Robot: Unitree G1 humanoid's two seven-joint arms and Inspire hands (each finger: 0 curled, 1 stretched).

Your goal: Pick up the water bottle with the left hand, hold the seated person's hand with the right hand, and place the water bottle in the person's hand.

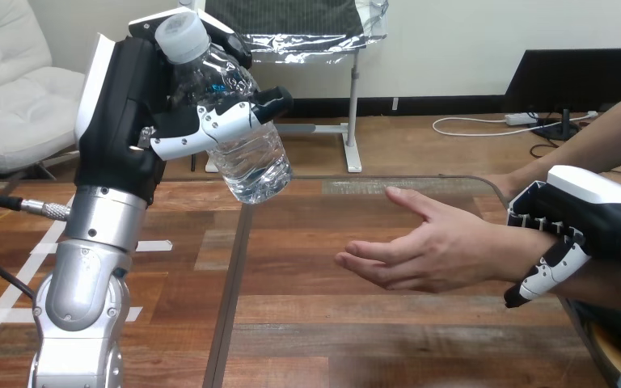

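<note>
Fingers of the left hand (133, 101) grip the tilted water bottle (247, 149) above the tabletop (356, 331); right hand (586, 212) fingers curl round the person's wrist (508, 246), the person's hand (424, 246) open beside it.

Quick colour rundown: the clear plastic water bottle (247, 137) is see-through all the way down, with a pale whitish-grey screw cap (182, 36) and a fleck of blue near its shoulder. The left hand (129, 97) is mostly black with a white shell on its back and black-and-white patched fingers, on a shiny silver forearm (89, 267). The right hand (590, 214) is the same deal, black with a white shell. The wooden table (331, 339) is reddish-brown planks, with lighter and darker streaks mixed.
</note>
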